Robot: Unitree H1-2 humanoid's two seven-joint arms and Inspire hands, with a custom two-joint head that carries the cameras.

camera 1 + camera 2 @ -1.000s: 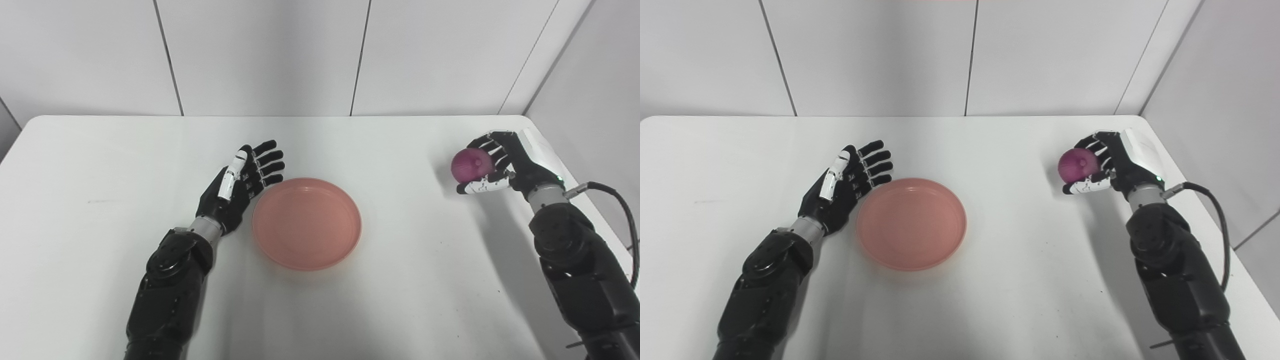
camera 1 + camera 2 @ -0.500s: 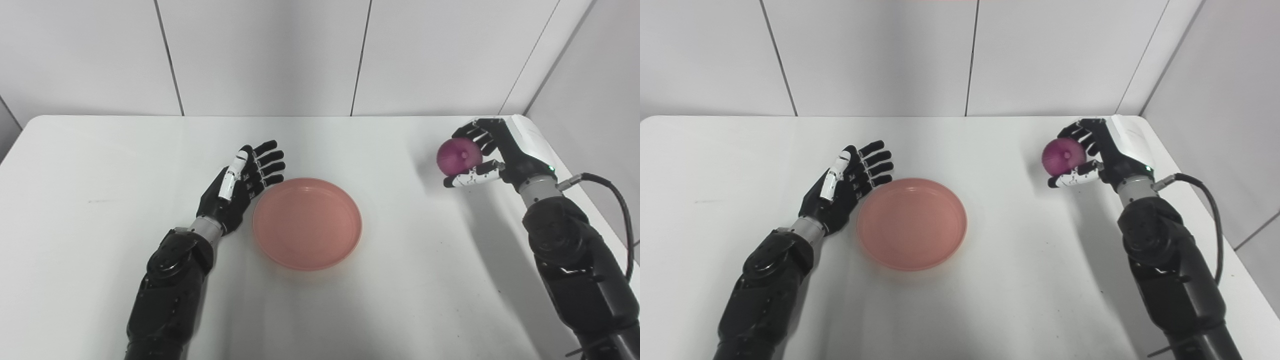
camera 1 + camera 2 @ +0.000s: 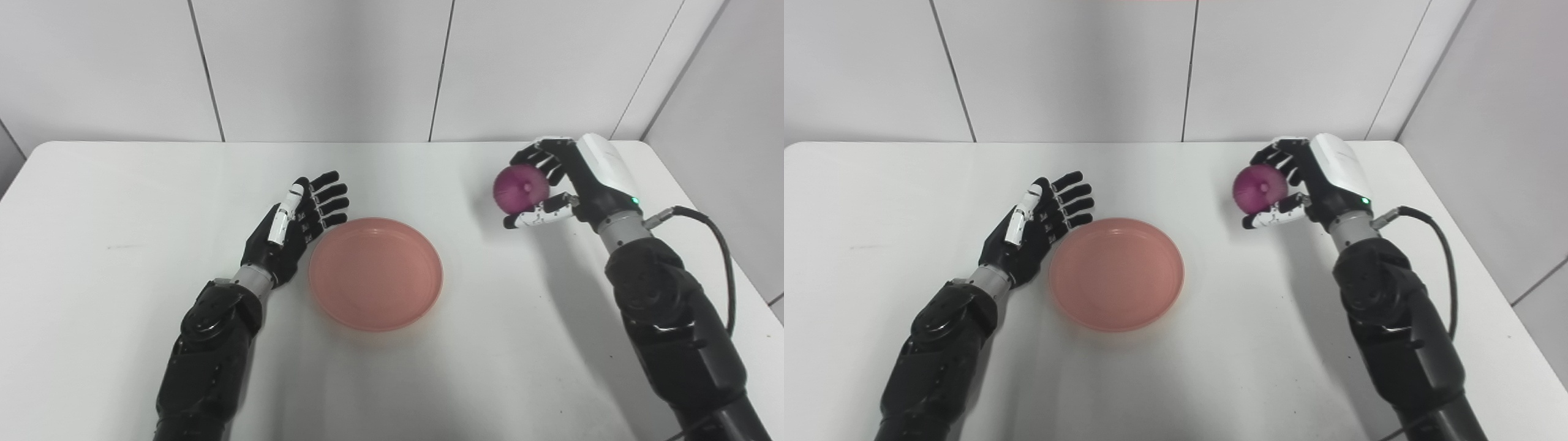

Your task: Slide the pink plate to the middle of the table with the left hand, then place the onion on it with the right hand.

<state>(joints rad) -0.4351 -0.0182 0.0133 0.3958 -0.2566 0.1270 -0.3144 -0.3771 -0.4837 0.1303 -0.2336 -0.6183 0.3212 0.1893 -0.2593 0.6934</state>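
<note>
The pink plate (image 3: 375,273) lies flat near the middle of the white table (image 3: 110,202) and holds nothing. My left hand (image 3: 298,222) rests open on the table beside the plate's upper left rim, fingers spread and pointing up-right. A purple onion (image 3: 521,188) is held above the table to the right of the plate. My right hand (image 3: 566,184) is shut on it, fingers wrapped over its far side and thumb underneath. The same onion (image 3: 1259,188) shows in the right eye view, with a shadow on the table below it.
White wall panels rise behind the table's far edge. The table's right edge (image 3: 704,202) runs close to my right arm, and a black cable (image 3: 716,239) loops from that wrist. Open tabletop lies to the left of my left arm and in front of the plate.
My right hand has carried the onion up and to the left, from near the table's right edge toward the plate. The left hand and the plate have stayed put.
</note>
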